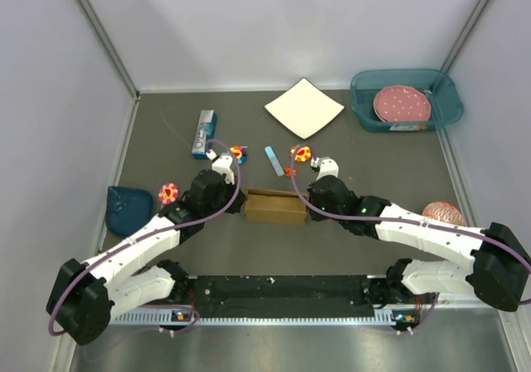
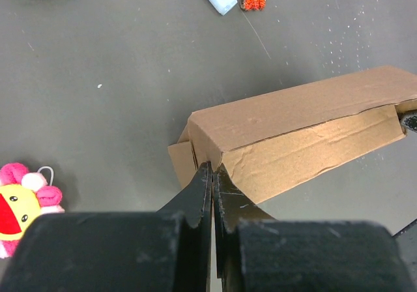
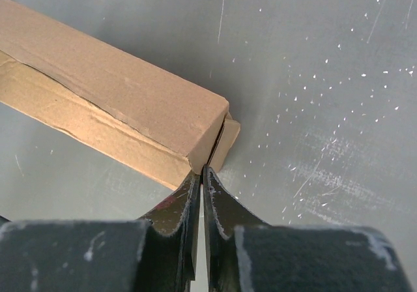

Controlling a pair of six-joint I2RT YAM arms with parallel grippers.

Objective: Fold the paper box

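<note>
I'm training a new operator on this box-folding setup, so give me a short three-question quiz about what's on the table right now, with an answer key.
1. True or false: the left gripper and the right gripper sit at opposite ends of the paper box.
2. The pink dotted disc lies: A) in the teal bin; B) on the paper box; C) in the left gripper.
3. Fill the blank: in the wrist views, both grippers are ___ (open or shut).

Key: 1 true; 2 A; 3 shut.
</note>
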